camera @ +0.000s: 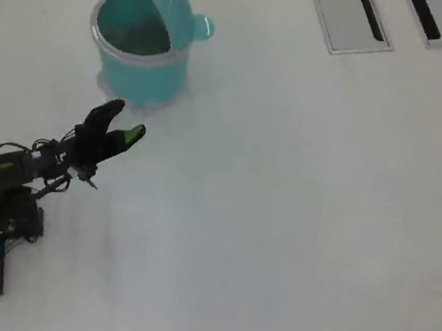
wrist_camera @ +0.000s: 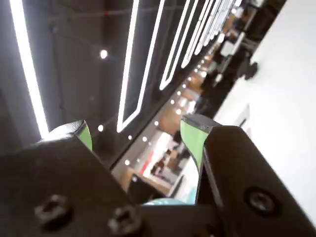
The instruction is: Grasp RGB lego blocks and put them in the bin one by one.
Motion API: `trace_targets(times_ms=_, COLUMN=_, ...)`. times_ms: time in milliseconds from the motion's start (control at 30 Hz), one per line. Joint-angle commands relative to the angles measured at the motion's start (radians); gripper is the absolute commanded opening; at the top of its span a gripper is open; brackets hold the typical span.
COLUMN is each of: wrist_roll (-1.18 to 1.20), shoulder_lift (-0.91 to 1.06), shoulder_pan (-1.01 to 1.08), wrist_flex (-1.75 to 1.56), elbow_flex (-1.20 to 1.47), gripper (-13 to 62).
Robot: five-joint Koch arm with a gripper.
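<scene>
Table (camera: 295, 229) was white and took up nearly all of the overhead view; two grey panels (camera: 348, 13) with dark slots sat at its far edge, well apart from the work. No red, green or blue block lay anywhere on the bare surface in that view. Bin (camera: 140, 67) stood upright near the upper left, teal, hood with two dots toward the top and a knob on its right side; its mouth faced the camera but the inside read only as a dull grey shadow, so whether any blocks lay within could not be told. Arm (camera: 8, 168) reached in from the left edge, base clamp and wiring at lower left. Gripper (camera: 120, 133) hung just below the bin in the overhead view, near it but not touching. Wrist view looked up at ceiling lights (camera tilted well off the table), with a sliver of teal at its bottom edge, likely the bin. Jaws stood spread, the two green-lined tips (wrist_camera: 192, 133) well apart with nothing between them. Judgement: with no blocks in sight on the table and the gripper empty beside the bin, the task looked at or near its end, all three probably dropped in, though the pictures could not confirm the count.
</scene>
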Motion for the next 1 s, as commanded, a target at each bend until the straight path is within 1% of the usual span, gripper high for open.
trace_targets(times_ms=0, wrist_roll=0.061, shoulder_lift=0.077, shoulder_pan=0.035, wrist_flex=-0.104, elbow_flex=-0.026, gripper=32.9)
trace_targets(times_ms=100, wrist_roll=0.149, shoulder_lift=0.077, shoulder_pan=0.087, wrist_flex=-0.115, elbow_flex=0.008, gripper=32.9)
trace_targets(times_ms=200, wrist_roll=0.175, shoulder_lift=0.077, shoulder_pan=0.104, wrist_flex=-0.152, elbow_flex=0.057, gripper=32.6)
trace_targets(times_ms=533, wrist_roll=0.192, shoulder_lift=0.077, shoulder_pan=0.109, wrist_flex=-0.288, elbow_flex=0.193, gripper=32.2)
trace_targets(times_ms=800, wrist_roll=0.192, shoulder_lift=0.077, shoulder_pan=0.104, wrist_flex=-0.439, elbow_flex=0.377, gripper=31.9)
trace_targets(times_ms=967, wrist_roll=0.192, shoulder_lift=0.077, shoulder_pan=0.109, wrist_flex=-0.477, elbow_flex=0.422, gripper=31.9)
